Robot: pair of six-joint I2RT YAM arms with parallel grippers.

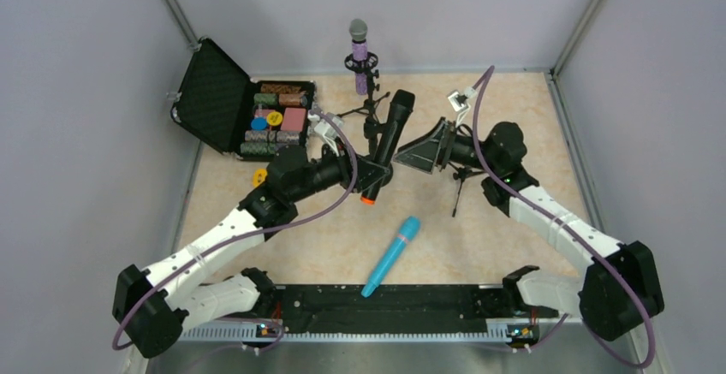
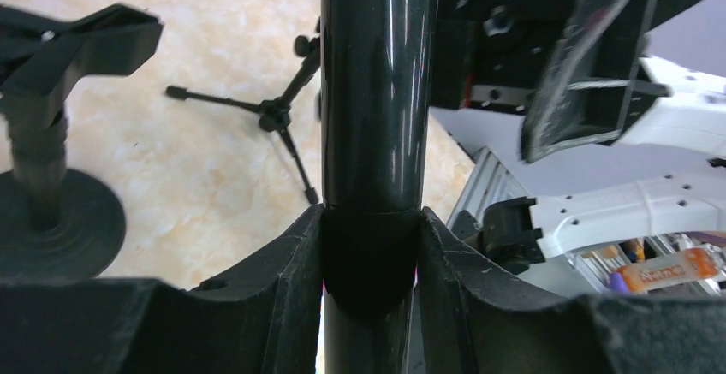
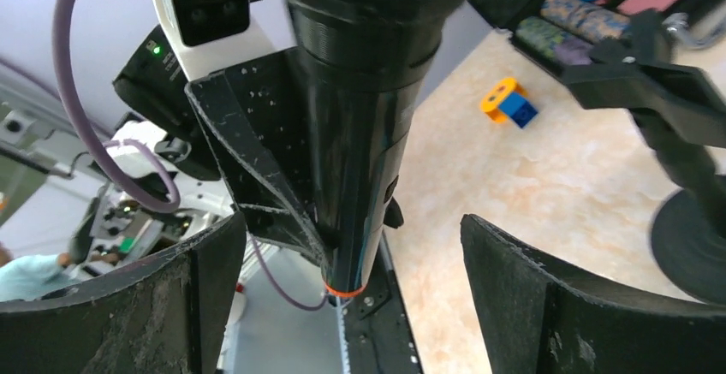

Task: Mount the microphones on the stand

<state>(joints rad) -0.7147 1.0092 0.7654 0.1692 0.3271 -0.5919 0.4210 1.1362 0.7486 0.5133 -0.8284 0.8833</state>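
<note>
Left gripper clamped, right gripper agape (facing)

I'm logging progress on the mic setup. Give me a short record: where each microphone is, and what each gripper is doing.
purple microphone: upright in the far stand
black microphone: tilted, gripped by the left gripper
blue microphone: lying on the table near the arm bases
right gripper: open, fingers either side of the black microphone, not touching
mounted: one of three
</note>
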